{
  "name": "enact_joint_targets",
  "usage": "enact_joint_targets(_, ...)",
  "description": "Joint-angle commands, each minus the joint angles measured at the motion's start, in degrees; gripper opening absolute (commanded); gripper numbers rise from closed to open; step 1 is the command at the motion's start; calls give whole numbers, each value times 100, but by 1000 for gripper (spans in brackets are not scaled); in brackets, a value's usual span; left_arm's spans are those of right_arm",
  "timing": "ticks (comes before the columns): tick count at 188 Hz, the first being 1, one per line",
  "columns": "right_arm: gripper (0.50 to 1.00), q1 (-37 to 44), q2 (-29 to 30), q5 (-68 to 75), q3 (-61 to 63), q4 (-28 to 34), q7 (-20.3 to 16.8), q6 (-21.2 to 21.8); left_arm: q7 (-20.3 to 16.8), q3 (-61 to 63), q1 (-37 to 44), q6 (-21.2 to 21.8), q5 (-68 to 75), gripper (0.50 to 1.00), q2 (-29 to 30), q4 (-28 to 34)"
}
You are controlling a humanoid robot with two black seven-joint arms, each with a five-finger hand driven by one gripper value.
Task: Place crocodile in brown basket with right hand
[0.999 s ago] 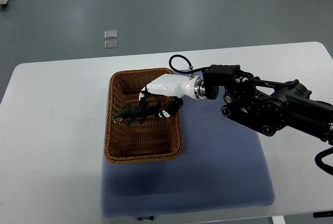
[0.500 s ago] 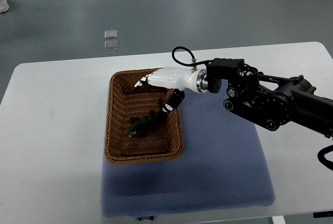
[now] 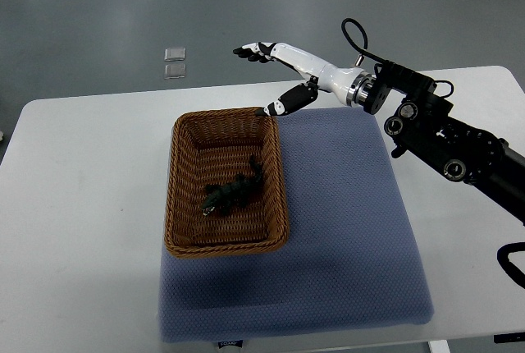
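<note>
A dark green toy crocodile (image 3: 234,190) lies on the floor of the brown wicker basket (image 3: 182,240), near its middle. My right hand (image 3: 267,74) hovers above the basket's far right corner, raised well clear of it. Its white fingers (image 3: 250,50) are spread and hold nothing, with the thumb pointing down toward the rim. The black right arm (image 3: 443,135) comes in from the right edge. No left arm shows in the picture.
The basket stands on the left part of a blue-grey mat (image 3: 353,238), which covers much of the white table (image 3: 82,205). Two small clear squares (image 3: 174,61) lie on the grey floor beyond the table.
My right hand let go of the crocodile, which dropped into the basket. The hand then opened, rose and drew back to the far right of the basket.
</note>
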Motion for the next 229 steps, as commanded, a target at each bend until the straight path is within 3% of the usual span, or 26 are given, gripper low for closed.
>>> enact_joint_targets(1, 911, -289, 17, 868, 483, -113, -3, -114, 0, -3, 0, 0, 0, 1000, 0, 1)
enact_joint_targets(46, 909, -711, 105, 3081, 800, -983, 24, -729, 0, -3, 0, 0, 0, 1000, 0, 1)
enact_joint_targets(110, 911, -975, 316, 5569, 826, -1132, 67, -764, 0, -3, 0, 0, 0, 1000, 0, -8)
enact_joint_targets(148, 913, -992, 342, 6106, 1054, -1150, 507, -747, 0, -3, 8, 0, 0, 1000, 0, 1)
enact_joint_targets(229, 926, -1027, 351, 6044, 1090, -1299, 604, -791, 0, -3, 0, 0, 0, 1000, 0, -8)
